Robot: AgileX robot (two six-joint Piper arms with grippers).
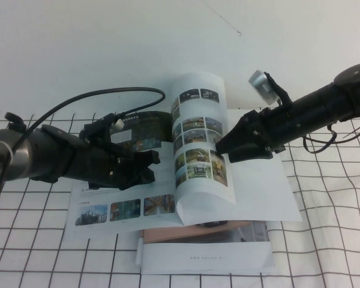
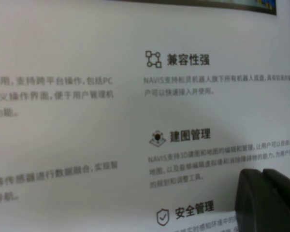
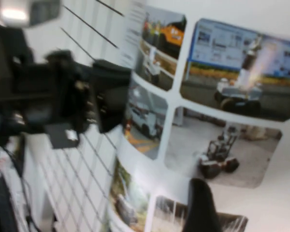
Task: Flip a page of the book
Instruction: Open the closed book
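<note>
The book (image 1: pixel 267 198) lies open on the grid cloth. Its page (image 1: pixel 199 141), printed with small colour photos, stands lifted and curled over the middle. My right gripper (image 1: pixel 223 149) reaches in from the right and meets that page's right edge. It is open, and one dark finger (image 3: pixel 199 205) lies against the page (image 3: pixel 222 96) by the photos of machines. My left gripper (image 1: pixel 150 163) is shut, its fingers (image 2: pixel 268 198) resting on the left-hand sheet (image 2: pixel 87 121) of printed text, below the dark banner photo (image 1: pixel 145 127).
Another printed booklet lies at the front under the book, with a pinkish picture (image 1: pixel 195 233) on it. A black cable (image 1: pixel 102 95) loops over the left arm. The black-lined grid cloth (image 1: pixel 330 240) covers the table; the left arm (image 3: pixel 82 96) shows beside the page.
</note>
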